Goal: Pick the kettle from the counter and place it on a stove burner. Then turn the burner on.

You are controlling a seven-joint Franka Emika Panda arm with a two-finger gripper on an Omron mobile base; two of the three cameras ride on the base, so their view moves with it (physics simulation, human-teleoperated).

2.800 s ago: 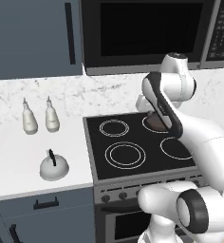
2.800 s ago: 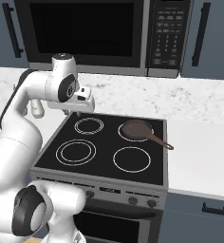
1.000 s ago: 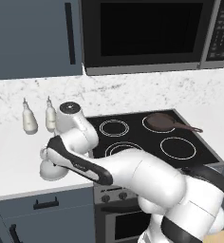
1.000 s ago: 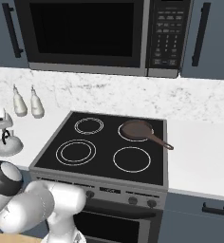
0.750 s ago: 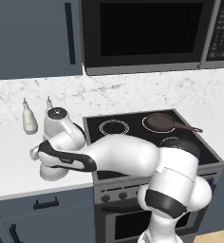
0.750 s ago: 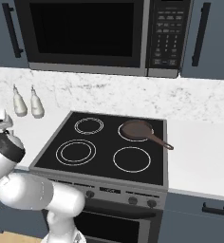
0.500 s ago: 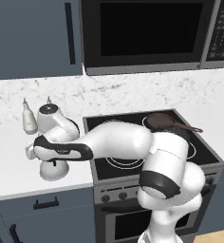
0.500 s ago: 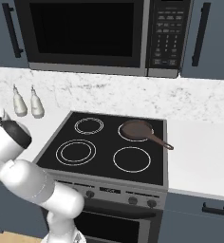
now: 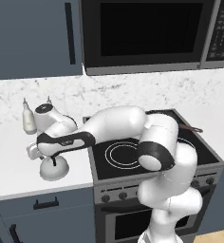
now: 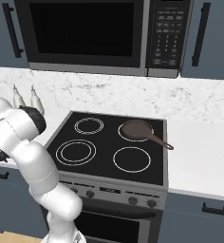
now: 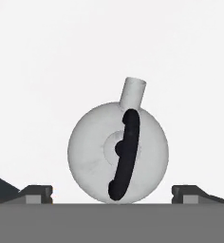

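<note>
You hung the claw (image 11: 112,193), spread wide and empty, over the kettle (image 11: 117,153) near the tabletop's (image 9: 9,175) front edge; lowering came next.

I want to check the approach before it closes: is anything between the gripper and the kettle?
Nothing visible is. In the hand view the kettle sits directly ahead on the bare white counter, its black handle facing the camera, with the open gripper fingertips spread to either side.
</note>
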